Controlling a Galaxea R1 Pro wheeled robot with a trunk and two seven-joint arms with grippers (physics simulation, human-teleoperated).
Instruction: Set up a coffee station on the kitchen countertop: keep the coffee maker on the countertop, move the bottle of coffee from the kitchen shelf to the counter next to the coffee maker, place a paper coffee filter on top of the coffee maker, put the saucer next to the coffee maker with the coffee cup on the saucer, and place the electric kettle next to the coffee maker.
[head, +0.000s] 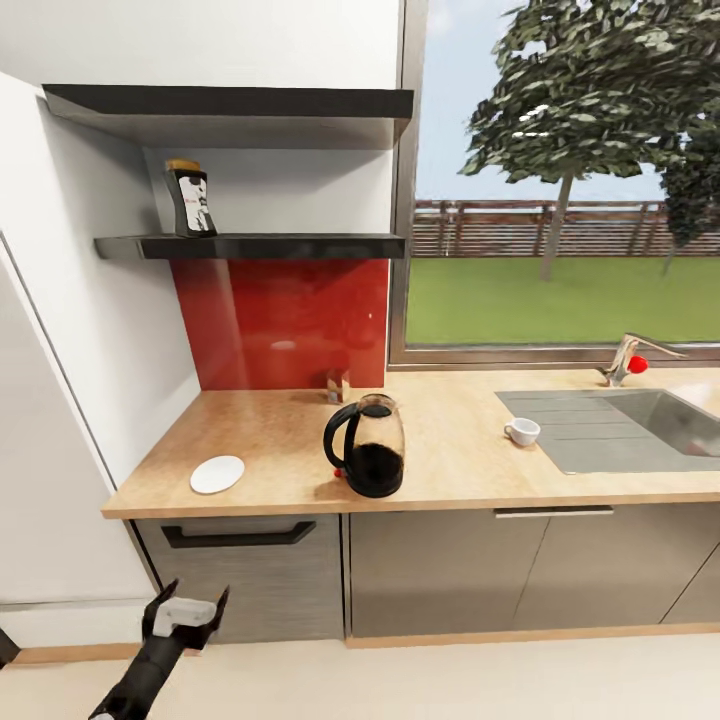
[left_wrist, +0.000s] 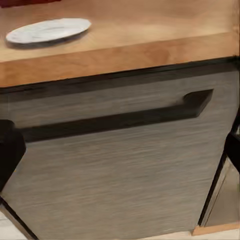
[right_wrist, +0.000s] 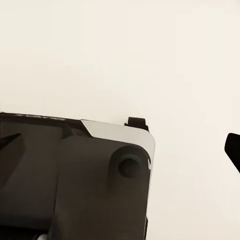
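The bottle of coffee (head: 190, 200) stands at the left end of the black kitchen shelf (head: 280, 246). On the countertop (head: 450, 470) the saucer (head: 217, 474) lies near the front left corner. The electric kettle (head: 366, 445) stands in the middle and the coffee cup (head: 522, 431) sits beside the sink. My left gripper (head: 187, 605) hangs open and empty below the counter edge, facing a drawer front. Its wrist view shows the saucer (left_wrist: 47, 30) above the counter's edge. My right gripper (right_wrist: 120, 147) is open, pointing at the floor. The coffee maker is out of view.
A steel sink (head: 640, 425) with a tap (head: 628, 358) fills the counter's right end. A small brownish object (head: 337, 385) stands by the red backsplash; I cannot tell whether it is the paper coffee filter. A white wall panel (head: 60, 420) flanks the left. The drawer has a black handle (left_wrist: 115, 120).
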